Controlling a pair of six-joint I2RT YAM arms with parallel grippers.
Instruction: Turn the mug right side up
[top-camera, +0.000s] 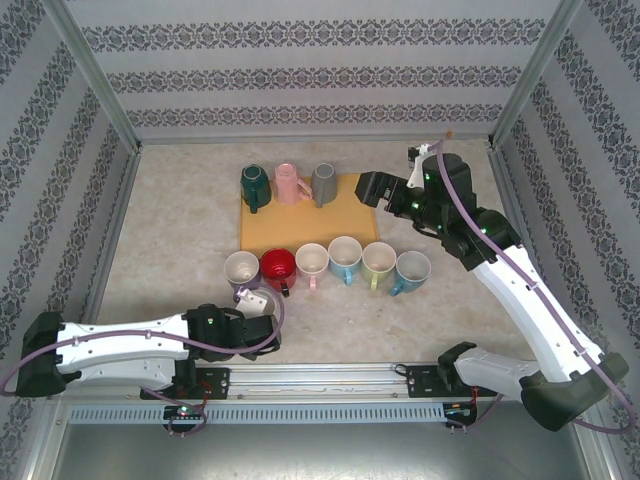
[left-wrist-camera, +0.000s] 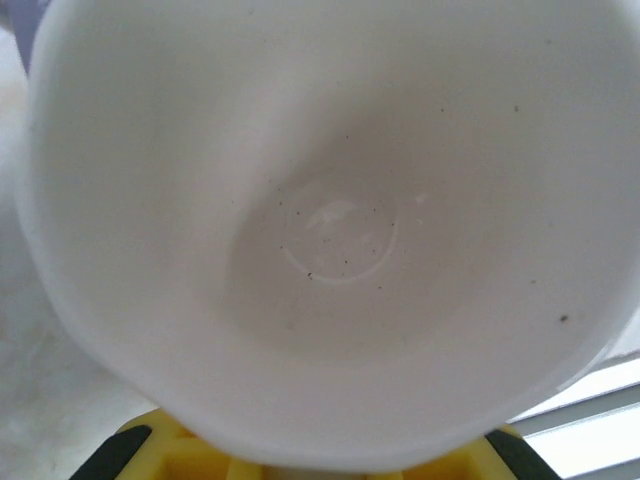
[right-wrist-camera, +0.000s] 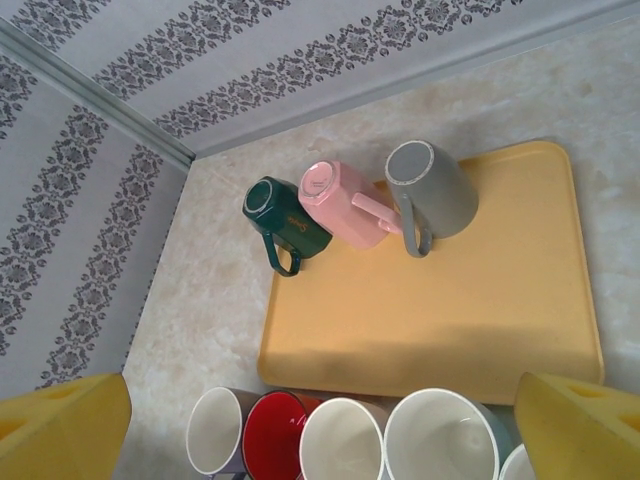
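Note:
Three mugs stand upside down at the back of the orange tray (top-camera: 300, 228) (right-wrist-camera: 450, 310): dark green (top-camera: 255, 185) (right-wrist-camera: 285, 215), pink (top-camera: 290, 183) (right-wrist-camera: 345, 205) and grey (top-camera: 324, 183) (right-wrist-camera: 435, 190). My right gripper (top-camera: 375, 188) (right-wrist-camera: 320, 435) hangs open above the tray's right side, apart from all three mugs. My left gripper (top-camera: 255, 298) (left-wrist-camera: 320, 470) is shut at the near side of a white mug (top-camera: 241, 268) (left-wrist-camera: 330, 200) (right-wrist-camera: 215, 430), apparently on its hidden handle. That mug's mouth faces up, and my yellow fingers (left-wrist-camera: 160, 455) sit just under its rim.
A row of upright mugs lines the tray's near edge: lilac, red (top-camera: 278, 265), white (top-camera: 312, 260), blue (top-camera: 345, 257), green (top-camera: 378, 260), blue (top-camera: 412, 267). Patterned walls close in the left, back and right. A metal rail (top-camera: 320, 378) runs along the front.

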